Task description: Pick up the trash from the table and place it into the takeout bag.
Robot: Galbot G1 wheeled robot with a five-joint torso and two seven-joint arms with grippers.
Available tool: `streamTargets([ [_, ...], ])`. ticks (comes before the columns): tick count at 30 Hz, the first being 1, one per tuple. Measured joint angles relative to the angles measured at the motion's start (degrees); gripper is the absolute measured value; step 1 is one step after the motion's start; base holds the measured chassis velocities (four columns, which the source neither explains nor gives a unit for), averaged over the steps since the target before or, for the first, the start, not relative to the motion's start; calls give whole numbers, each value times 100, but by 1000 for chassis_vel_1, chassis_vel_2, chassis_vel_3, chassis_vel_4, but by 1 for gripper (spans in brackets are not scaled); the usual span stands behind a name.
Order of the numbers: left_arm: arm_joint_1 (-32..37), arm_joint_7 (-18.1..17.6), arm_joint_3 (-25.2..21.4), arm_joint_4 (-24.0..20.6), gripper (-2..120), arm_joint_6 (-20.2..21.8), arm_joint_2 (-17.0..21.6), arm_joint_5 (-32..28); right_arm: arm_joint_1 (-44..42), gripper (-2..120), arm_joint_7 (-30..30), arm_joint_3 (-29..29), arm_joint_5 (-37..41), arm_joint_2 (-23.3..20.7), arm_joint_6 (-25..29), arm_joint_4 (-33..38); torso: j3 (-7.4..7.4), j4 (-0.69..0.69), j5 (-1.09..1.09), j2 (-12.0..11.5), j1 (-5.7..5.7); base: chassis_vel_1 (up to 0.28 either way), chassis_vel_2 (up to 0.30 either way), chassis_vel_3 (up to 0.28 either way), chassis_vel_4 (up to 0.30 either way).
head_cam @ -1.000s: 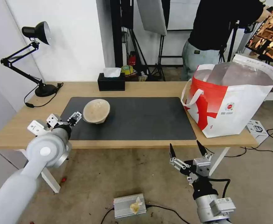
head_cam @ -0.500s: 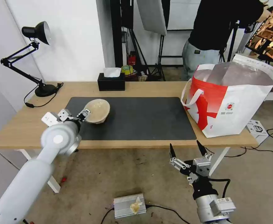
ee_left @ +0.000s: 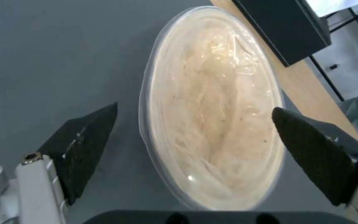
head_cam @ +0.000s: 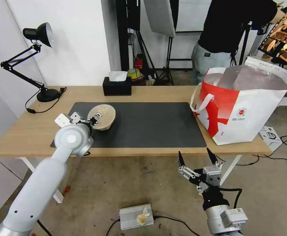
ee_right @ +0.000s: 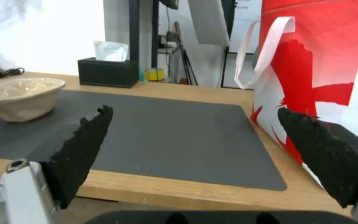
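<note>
Jaws apart (left gripper) astride beige pulp bowl.

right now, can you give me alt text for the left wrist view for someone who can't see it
The left end effector hangs open over a beige bowl on the dark mat, one finger on either side of the bowl and neither touching it. A black tissue box sits beyond on the wood table.

The pulp bowl sits on the mat's left end; the takeout bag stands at the table's right end.
</note>
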Motion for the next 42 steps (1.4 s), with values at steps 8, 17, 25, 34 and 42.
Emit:
streamTargets([
  [8, -38, 13, 50, 189, 100, -30, -225, 136, 0, 100, 0, 0, 0, 0, 0, 0, 0, 0, 0, 0, 0, 0, 0, 0, 0],
  [17, -24, 37, 83, 264, 100, -86, -330, 307, 0, 100, 0, 0, 0, 0, 0, 0, 0, -1, 0, 0, 0, 0, 0, 0, 0],
  [25, 25, 154, 112, 324, 100, -139, -378, 378, 0, 100, 0, 0, 0, 0, 0, 0, 0, 0, 0, 0, 0, 0, 0, 0, 0],
  [34, 19, 296, 192, 446, 100, -217, -523, 521, 0, 100, 0, 0, 0, 0, 0, 0, 0, -1, 0, 0, 0, 0, 0, 0, 0],
  [42, -38, 347, 236, 510, 100, -237, -598, 594, 0, 100, 0, 0, 0, 0, 0, 0, 0, -1, 0, 0, 0, 0, 0, 0, 0],
])
